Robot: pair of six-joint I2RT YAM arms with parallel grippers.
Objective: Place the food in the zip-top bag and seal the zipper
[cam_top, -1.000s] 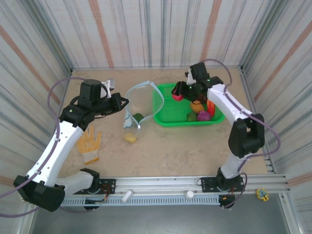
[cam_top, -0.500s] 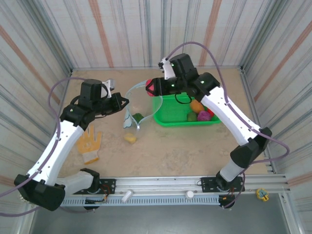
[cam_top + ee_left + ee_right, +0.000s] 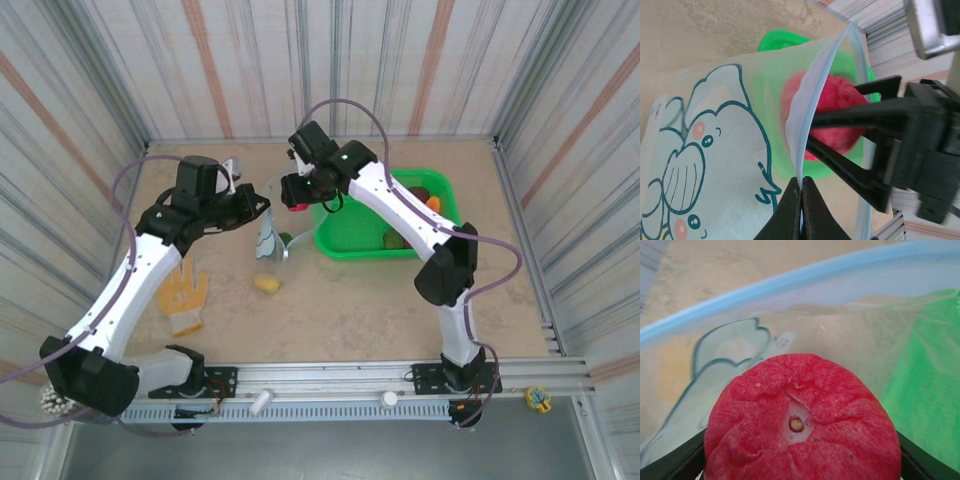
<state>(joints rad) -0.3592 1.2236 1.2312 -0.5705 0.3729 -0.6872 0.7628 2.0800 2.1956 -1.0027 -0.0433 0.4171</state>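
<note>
As it is viewed from above, the zip-top bag (image 3: 272, 228) is held upright by the left pincer (image 3: 262, 205), clenched on its rim, while a red fruit (image 3: 296, 206) is grasped by the right pincer (image 3: 297, 199) at the bag's mouth. From the left wrist, the blue zipper (image 3: 810, 95) is seen pinched between shut jaws. From the right wrist, the fruit is seen against the open bag.

Bright, even overhead light, soft shadows (wrist close-ups slightly blurred nearby)
</note>
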